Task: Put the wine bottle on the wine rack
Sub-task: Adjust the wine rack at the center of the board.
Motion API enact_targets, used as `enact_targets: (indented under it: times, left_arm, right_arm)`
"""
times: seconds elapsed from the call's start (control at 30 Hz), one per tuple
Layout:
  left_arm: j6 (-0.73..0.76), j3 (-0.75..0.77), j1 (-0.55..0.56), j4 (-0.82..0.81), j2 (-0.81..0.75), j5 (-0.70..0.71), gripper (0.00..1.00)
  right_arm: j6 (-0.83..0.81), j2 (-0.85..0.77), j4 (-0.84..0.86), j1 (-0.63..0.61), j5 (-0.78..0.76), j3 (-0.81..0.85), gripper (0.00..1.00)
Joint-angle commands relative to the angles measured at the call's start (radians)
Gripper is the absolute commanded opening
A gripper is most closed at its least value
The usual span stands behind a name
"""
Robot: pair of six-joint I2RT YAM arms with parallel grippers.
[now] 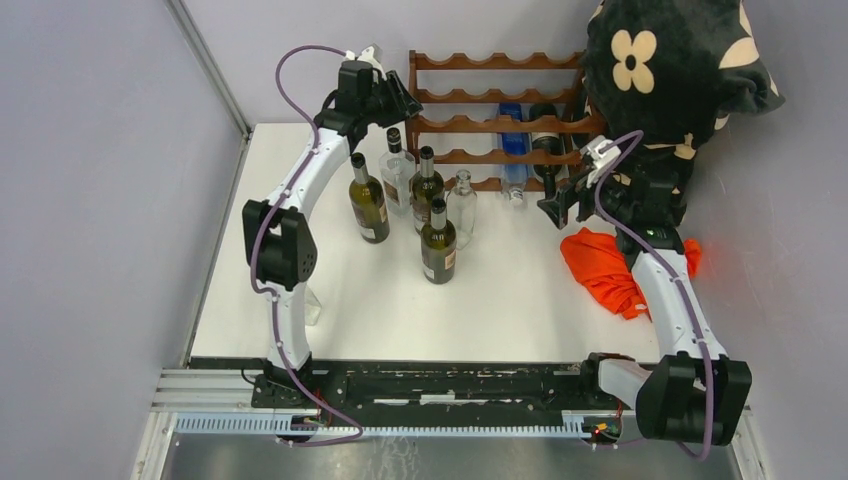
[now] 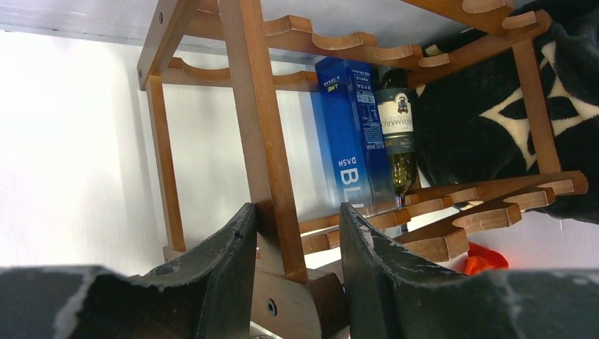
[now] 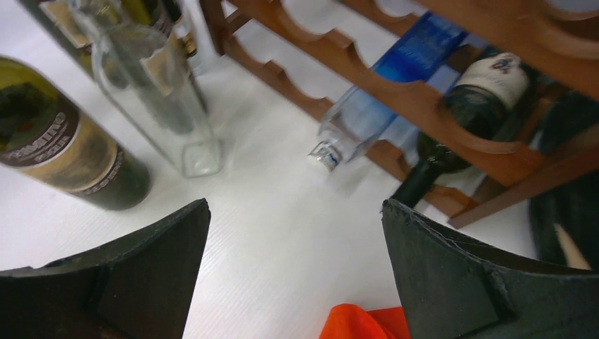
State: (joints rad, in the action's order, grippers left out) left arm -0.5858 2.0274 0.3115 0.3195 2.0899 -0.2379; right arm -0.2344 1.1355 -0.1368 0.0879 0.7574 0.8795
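From above, you see your left hand reaching to the left end of the reddish-brown wooden wine rack with scalloped rails. The rack stands at the back of the white counter. The arm's own wrist hides the contact there. Your left wrist camera shows it: the fingers are drawn in on either side of the rack's upright end post, pinching it.

Your right hand is spread wide with mostly bare counter between the fingers. It sits just in front of the right half of the rack.

The dark glass wine bottle with a pale label lies low in the rack, right of centre. It is just beside a blue rectangular bottle. The right wrist view shows their necks poking out toward the front, and the dark neck slanting down.

The overhead view alone shows the whole cluster of five standing bottles, dark and clear, left of centre. It also shows a black cloth with cream flowers over the rack's right end. A crumpled orange cloth lies beside your right arm.
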Motion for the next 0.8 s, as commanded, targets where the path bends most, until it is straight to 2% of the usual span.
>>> enact_targets:
  times: [0.0, 0.13, 0.3, 0.37, 0.47, 0.6, 0.77]
  left_arm:
    - [-0.039, 0.0, 0.038, -0.034, -0.133, -0.226, 0.28]
    - [-0.039, -0.022, 0.047, -0.045, -0.155, -0.231, 0.28]
    - [-0.033, -0.047, 0.05, -0.048, -0.173, -0.239, 0.28]
    - [-0.033, -0.058, 0.051, -0.051, -0.18, -0.241, 0.28]
    - [-0.037, -0.074, 0.052, -0.062, -0.192, -0.242, 0.28]
    - [-0.039, -0.082, 0.053, -0.072, -0.199, -0.243, 0.28]
    - [-0.039, -0.084, 0.054, -0.072, -0.205, -0.247, 0.28]
  right_arm:
    - [0.089, -0.059, 0.199, 0.039, -0.1, 0.066, 0.97]
    - [0.125, -0.039, 0.321, 0.052, -0.247, 0.107, 0.94]
    - [0.125, 0.076, 0.391, 0.061, -0.406, 0.221, 0.85]
    - [0.106, 0.111, 0.422, 0.069, -0.495, 0.262, 0.73]
    - [0.053, 0.17, 0.473, 0.094, -0.627, 0.336, 0.65]
    - [0.029, 0.294, 0.445, 0.163, -0.685, 0.526, 0.58]
    - [0.054, 0.444, 0.369, 0.245, -0.675, 0.757, 0.57]
